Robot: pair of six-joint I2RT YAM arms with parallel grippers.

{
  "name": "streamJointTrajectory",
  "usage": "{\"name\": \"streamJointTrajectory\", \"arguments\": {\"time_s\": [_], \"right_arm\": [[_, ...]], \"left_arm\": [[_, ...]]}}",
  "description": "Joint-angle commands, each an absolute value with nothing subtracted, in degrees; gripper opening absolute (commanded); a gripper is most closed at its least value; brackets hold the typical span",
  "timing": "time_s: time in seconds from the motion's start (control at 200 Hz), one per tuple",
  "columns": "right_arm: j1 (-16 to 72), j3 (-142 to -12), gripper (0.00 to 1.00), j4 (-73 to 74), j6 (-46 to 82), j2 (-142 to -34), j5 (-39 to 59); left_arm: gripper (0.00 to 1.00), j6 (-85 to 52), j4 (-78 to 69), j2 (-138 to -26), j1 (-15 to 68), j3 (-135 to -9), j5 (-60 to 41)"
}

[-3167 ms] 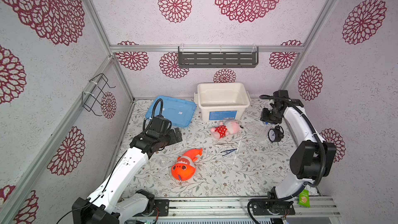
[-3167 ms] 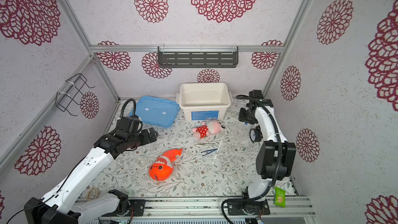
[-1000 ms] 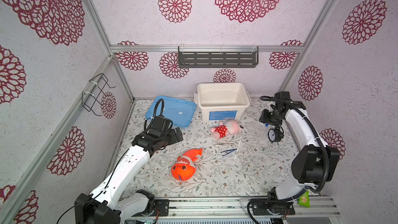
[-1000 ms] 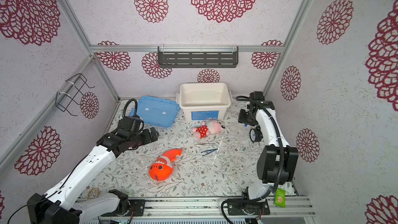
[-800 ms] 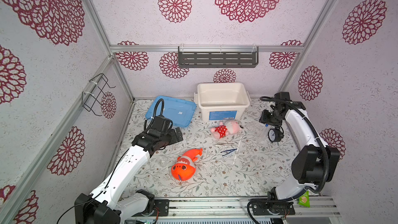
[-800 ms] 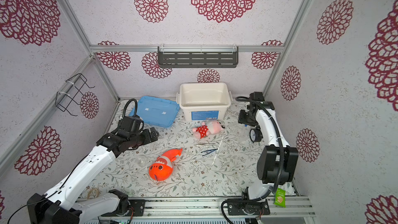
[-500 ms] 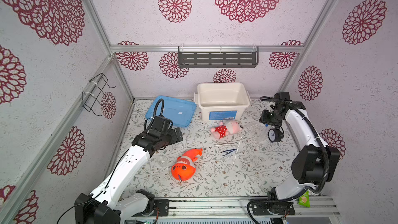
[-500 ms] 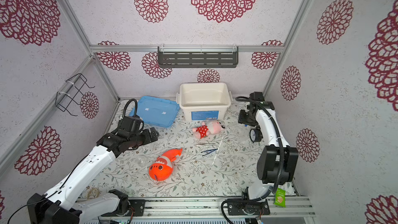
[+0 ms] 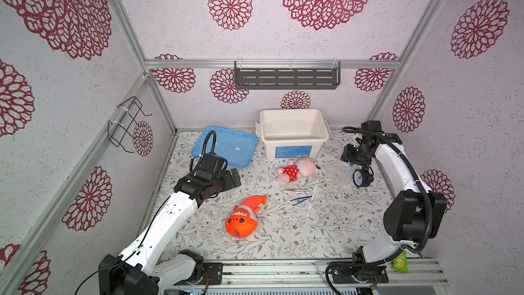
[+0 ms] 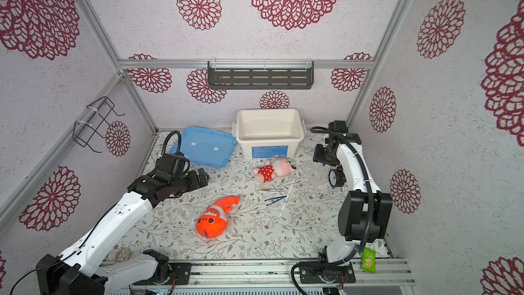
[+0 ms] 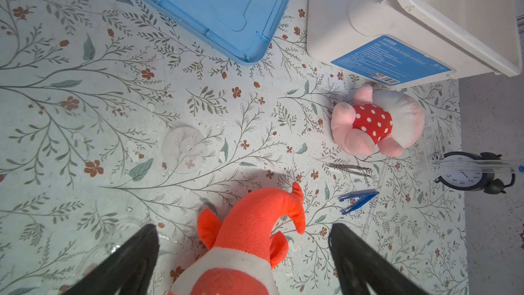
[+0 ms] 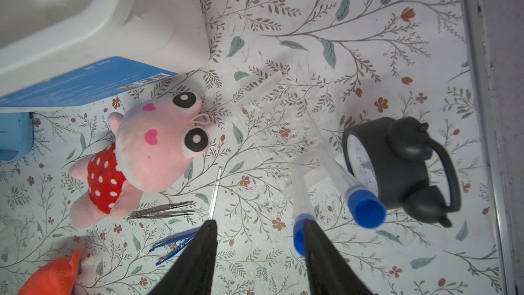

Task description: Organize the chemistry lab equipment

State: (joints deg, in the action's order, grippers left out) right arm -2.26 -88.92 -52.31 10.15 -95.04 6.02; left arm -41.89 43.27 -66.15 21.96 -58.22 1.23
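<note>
near the front edge of the floral-patterned counter (image 9: 286, 239) lay the orange plush fish (image 9: 241, 219), no part of the job. the clear round glassware (image 9: 214, 212) sat just beside its head, toward the left edge. above the fish's tail the left pincer (image 11: 242, 227) hung spread to its widest and empty, well apart from the work.

in the middle of the counter the dark blue tweezers (image 9: 300, 200), the thin white rod (image 9: 309, 210) and the slim metal tool (image 9: 295, 190) lay close together. the pink plush doll in a red dotted dress (image 9: 296, 170) lay just beyond them.

by the right edge the right pincer (image 12: 258, 224) stood partly spread, pinching nothing. one long clear blue-capped tube (image 12: 299, 191) leaned with its cap against the inner face of one finger (image 12: 320, 251). the second blue-capped tube (image 12: 365, 207) was just beside it, close by the black alarm clock (image 12: 397, 166). both seemed to stand tilted in a clear plastic rack (image 12: 266, 126), though the rack was hard to make out.

the step in hand looked to be the handling of that nearer tube. to do it well the pincer needed to centre on the tube just under the cap, so that both fingers met the slick round wall evenly and gently. it then needed to travel along the tube's own tilt, since a sideways pull could tip the rack, knock the second tube or nudge the clock.

at the far edge the white plastic bin (image 9: 270, 148) stood open, the likely home for the equipment. the blue plastic lid (image 9: 235, 148) lay flat to its left.
</note>
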Motion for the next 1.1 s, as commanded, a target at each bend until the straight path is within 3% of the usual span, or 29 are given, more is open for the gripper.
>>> {"name": "streamJointTrajectory", "arguments": {"time_s": [0.0,0.741,1.096], "right_arm": [[-2.5,-90.4,0.54,-53.3,10.4,-95.5,4.9],[-2.4,-89.3,0.54,-53.0,10.9,-92.6,6.8],[-2.4,-92.6,0.59,-52.8,12.2,-91.8,5.9]], "left_arm": [[0.97,-42.3,41.8,-66.4,21.6,-58.0,1.2],[0.98,-42.3,41.9,-64.9,21.5,-56.7,1.7],[0.97,-42.4,42.0,-63.5,21.5,-55.2,2.1]]}}
